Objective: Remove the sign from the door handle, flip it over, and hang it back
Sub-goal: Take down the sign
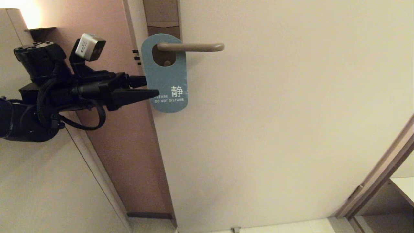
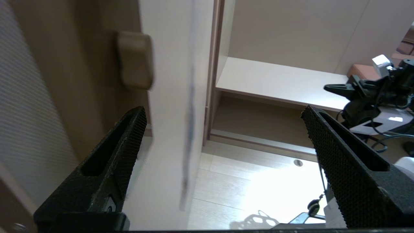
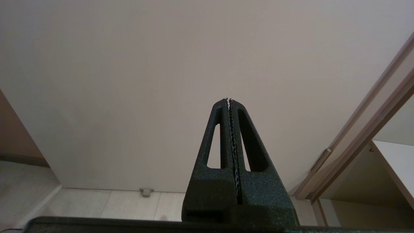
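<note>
The sign (image 1: 166,77) hangs on the door handle (image 1: 194,47) by its oval hole, blue "DO NOT DISTURB" face outward. The handle is a beige lever on a brown lock plate (image 1: 161,16). My left gripper (image 1: 151,86) is open at the sign's lower left edge, one finger in front of the card and one behind it. In the left wrist view the sign (image 2: 189,129) shows edge-on as a thin line between the open fingers (image 2: 129,142), below the handle's end (image 2: 134,64). My right gripper (image 3: 229,99) is shut and empty, low before the door, outside the head view.
The pale door (image 1: 275,129) fills the view, with a brown frame strip (image 1: 129,145) to the left of the sign. A shelf recess (image 1: 401,187) is at the lower right. A door stop (image 3: 146,192) sits on the floor.
</note>
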Tool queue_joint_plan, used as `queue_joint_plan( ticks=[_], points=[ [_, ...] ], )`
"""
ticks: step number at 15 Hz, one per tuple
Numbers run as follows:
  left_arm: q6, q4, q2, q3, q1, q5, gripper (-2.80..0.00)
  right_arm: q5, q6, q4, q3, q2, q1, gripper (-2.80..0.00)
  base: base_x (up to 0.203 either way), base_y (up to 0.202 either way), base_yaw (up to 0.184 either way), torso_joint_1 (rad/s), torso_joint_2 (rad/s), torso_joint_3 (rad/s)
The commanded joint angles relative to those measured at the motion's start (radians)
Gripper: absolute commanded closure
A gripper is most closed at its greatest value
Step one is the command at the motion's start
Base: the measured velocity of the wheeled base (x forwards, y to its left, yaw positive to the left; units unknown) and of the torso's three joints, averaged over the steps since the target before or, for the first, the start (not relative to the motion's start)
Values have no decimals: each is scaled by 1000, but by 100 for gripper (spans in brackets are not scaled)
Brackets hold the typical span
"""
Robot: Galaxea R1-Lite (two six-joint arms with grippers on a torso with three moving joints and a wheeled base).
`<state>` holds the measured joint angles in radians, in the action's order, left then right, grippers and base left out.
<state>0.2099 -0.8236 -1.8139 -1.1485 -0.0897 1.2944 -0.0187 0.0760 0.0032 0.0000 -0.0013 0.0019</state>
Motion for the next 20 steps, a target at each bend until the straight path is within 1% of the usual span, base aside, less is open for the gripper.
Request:
queue_joint_plan(
  ticks=[1,8,13,20],
  points=[
    [2,-5,-24,-27,-4,6,-280,-1,1,0,0,1,0,0,0,0,0,0,0,0],
    [2,-5,-55,-55,-38,3,-280,-1,1,0,0,1,0,0,0,0,0,0,0,0],
    [2,-5,-83,-106,-38,2,-280,-1,1,0,0,1,1,0,0,0,0,0,0,0],
    [2,-5,-85,-106,-51,0,-280,-1,1,0,0,1,0,0,0,0,0,0,0,0]
  ],
)
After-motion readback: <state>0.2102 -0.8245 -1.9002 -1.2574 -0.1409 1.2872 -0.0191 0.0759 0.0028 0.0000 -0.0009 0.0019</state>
